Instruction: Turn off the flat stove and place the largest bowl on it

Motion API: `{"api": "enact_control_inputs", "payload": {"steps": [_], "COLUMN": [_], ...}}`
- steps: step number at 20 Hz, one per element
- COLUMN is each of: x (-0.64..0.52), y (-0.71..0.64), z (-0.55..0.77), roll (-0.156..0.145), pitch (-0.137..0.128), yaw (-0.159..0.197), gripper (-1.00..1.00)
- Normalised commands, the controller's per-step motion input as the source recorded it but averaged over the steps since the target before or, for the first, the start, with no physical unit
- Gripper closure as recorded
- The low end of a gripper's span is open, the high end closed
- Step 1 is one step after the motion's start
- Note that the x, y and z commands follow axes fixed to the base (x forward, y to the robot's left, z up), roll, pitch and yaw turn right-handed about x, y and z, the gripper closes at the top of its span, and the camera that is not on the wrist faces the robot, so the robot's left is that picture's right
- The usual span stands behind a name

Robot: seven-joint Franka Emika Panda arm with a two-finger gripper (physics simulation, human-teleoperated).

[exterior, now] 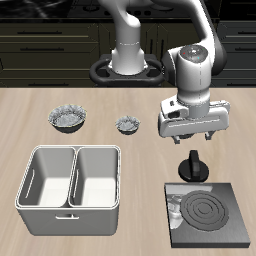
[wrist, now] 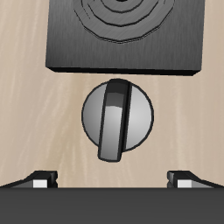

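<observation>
Bench surroundings: we log a white two-compartment bin point(exterior: 70, 177) near the front edge, with one large and one small speckled bowl point(exterior: 67, 118) point(exterior: 128, 124) farther back.
Flat stove point(exterior: 210, 215): we place it at the front corner, burner rings grey.
Knob point(wrist: 117, 118): we find it just behind the slab; its black bar runs lengthwise toward the burner, slightly tilted.
Gripper point(exterior: 196, 138): we see it above the knob, fingers point(wrist: 39, 178) spread and grasping nothing.
Largest bowl: we locate it at the back left, behind the bin.

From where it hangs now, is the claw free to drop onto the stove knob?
Probably yes: the claw hangs open right above the knob, with nothing between them, and its fingertips stand wide to either side.
</observation>
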Motion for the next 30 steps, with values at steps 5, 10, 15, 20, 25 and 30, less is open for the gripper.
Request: {"api": "enact_control_inputs", "payload": {"steps": [5, 10, 15, 20, 25, 30], "x": [-0.08, -0.12, -0.17, -0.2, -0.23, -0.2], "y": [-0.11, -0.1, -0.15, -0.11, -0.13, -0.12], "z": [0.09, 0.12, 0.15, 0.14, 0.03, 0.03], "roll": [-0.035, -0.011, -0.015, -0.003, 0.03, 0.009], "pitch": [-0.002, 0.006, -0.023, -0.043, -0.056, -0.035], "yaw": [0.084, 0.045, 0.068, 0.057, 0.02, 0.034], "gripper": [-1.0, -1.0, -1.0, -1.0, -1.0, -1.0]}}
